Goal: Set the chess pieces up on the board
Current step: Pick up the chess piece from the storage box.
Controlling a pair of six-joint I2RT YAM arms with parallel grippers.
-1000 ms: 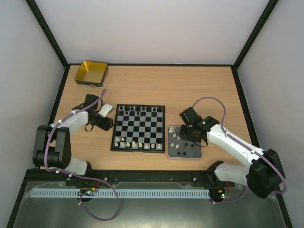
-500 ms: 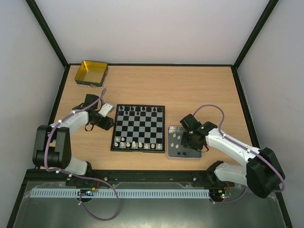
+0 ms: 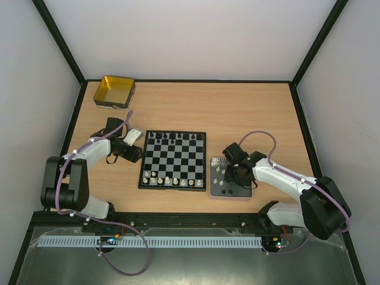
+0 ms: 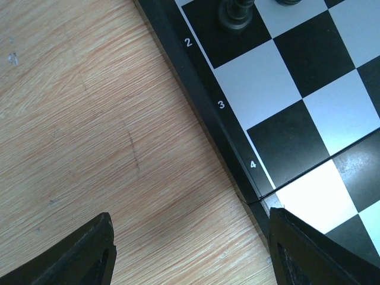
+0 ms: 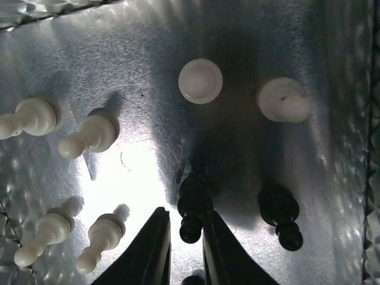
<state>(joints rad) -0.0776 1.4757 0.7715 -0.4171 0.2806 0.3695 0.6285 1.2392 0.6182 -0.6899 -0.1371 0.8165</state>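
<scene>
The board [image 3: 175,159] lies mid-table, with black chess pieces [image 3: 172,136] along its far rows and white ones [image 3: 169,179] along its near rows. My right gripper [image 3: 230,177] is down in the grey tray [image 3: 244,191]. In the right wrist view its jaws [image 5: 185,217] stand narrowly open around a standing black pawn [image 5: 193,205]; one finger touches the pawn and a slim gap shows at the other. My left gripper [image 4: 190,243] hangs open and empty over bare wood at the board's left edge [image 4: 221,122].
Loose in the tray [image 5: 148,71] stand another black pawn [image 5: 282,217] and several white pieces [image 5: 200,81], some at the left [image 5: 89,135]. A yellow tin [image 3: 114,91] stands at the far left corner. A black piece [image 4: 236,12] stands near the left gripper.
My right gripper has dropped lower into the tray and its jaws have narrowed around the black pawn. The left arm has not moved.
</scene>
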